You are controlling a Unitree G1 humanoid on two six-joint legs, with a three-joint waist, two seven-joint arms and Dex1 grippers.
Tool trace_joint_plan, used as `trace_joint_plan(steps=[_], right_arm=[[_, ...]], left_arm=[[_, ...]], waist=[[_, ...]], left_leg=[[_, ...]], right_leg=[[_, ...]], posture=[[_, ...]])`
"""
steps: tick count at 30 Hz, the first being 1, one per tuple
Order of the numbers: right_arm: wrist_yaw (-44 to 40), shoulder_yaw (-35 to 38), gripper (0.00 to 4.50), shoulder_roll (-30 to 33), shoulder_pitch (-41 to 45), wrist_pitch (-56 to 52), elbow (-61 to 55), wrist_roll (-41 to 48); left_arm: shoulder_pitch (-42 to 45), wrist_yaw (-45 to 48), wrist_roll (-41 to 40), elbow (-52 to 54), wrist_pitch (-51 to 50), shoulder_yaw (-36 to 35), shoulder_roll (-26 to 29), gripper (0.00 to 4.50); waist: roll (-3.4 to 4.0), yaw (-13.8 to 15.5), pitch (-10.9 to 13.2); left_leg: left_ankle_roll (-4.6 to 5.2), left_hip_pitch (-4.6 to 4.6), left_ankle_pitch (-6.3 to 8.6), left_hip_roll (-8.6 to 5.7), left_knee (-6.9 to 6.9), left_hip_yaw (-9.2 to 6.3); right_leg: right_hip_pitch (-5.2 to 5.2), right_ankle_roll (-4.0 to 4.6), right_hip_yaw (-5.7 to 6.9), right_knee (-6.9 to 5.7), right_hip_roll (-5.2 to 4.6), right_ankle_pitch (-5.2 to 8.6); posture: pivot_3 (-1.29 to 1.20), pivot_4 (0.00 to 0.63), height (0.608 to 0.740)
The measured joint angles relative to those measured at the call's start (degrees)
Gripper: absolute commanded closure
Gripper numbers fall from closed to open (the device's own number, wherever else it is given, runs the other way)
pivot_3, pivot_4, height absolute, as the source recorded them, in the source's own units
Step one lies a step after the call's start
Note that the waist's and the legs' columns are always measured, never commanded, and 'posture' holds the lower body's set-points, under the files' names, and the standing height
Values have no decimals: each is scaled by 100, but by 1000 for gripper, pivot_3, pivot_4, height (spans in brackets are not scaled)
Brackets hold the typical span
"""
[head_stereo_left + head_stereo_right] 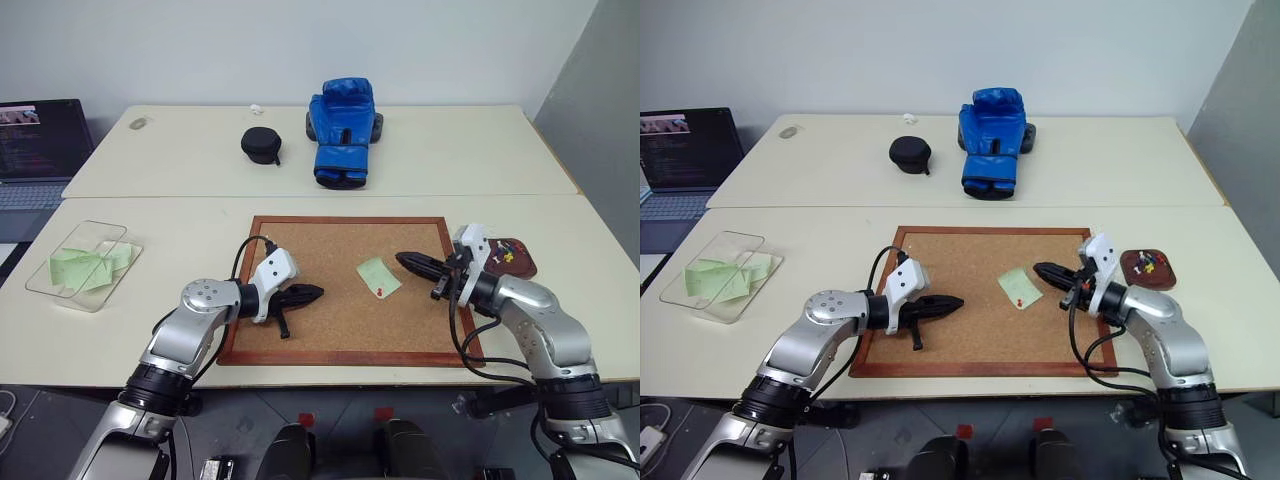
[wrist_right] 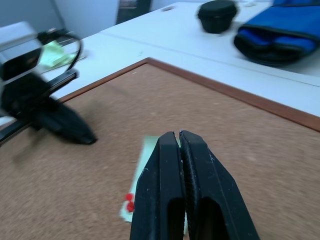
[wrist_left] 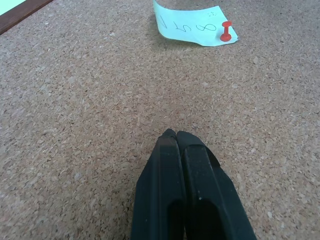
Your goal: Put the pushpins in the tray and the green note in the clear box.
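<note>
The pale green square paper note (image 1: 379, 277) lies on the wood-framed cork board (image 1: 330, 330), pinned by a red-headed pushpin (image 3: 226, 31). The right gripper (image 1: 404, 260), fingers pressed together, hovers beside the note. The left gripper (image 1: 318, 292) is likewise closed, empty. The small reddish-brown dish (image 1: 522, 262) holds pins; the clear plastic box (image 1: 60, 290) holds green slips.

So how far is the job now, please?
Partly done. The clear box already holds green slips, and the tray holds several pins. Nothing is in hand: the left gripper and right gripper are shut and empty above the cork board. Left: pull the red pin, tray it, then box the green note it pins.
</note>
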State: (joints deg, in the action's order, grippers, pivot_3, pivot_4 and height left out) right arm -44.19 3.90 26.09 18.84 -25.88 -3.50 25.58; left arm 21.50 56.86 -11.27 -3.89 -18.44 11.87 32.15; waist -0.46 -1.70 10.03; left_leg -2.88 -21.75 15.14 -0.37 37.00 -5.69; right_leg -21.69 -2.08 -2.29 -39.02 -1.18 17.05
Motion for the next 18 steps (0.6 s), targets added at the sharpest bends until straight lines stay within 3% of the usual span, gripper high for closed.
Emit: trace_joint_plan(steps=[9, 16, 18], right_arm=[[1815, 1109, 4491, 647, 105, 188, 1374, -932], [2327, 1235, 4491, 504, 118, 193, 1709, -1107], [2317, 1233, 4040, 490, 118, 189, 1708, -1098]], left_arm=[[-20, 8, 8, 3, 16, -6, -25, 4500], [1, 1, 56, -22, 16, 2, -51, 4500], [2, 5, 57, -22, 16, 2, -50, 4500]], waist=[[3, 11, -2], [20, -8, -12], [20, -6, -12]], left_leg=[[0, 0, 0, -5, -4, 29], [2, 2, -1, -5, -1, 38], [2, 2, -1, -4, -1, 36]], right_leg=[[-2, 0, -6, 1, -5, 0], [0, 0, -14, -1, -3, 0], [0, 0, -12, -1, -3, 0]], posture=[[0, 150, 740], [0, 150, 740], [0, 150, 740]])
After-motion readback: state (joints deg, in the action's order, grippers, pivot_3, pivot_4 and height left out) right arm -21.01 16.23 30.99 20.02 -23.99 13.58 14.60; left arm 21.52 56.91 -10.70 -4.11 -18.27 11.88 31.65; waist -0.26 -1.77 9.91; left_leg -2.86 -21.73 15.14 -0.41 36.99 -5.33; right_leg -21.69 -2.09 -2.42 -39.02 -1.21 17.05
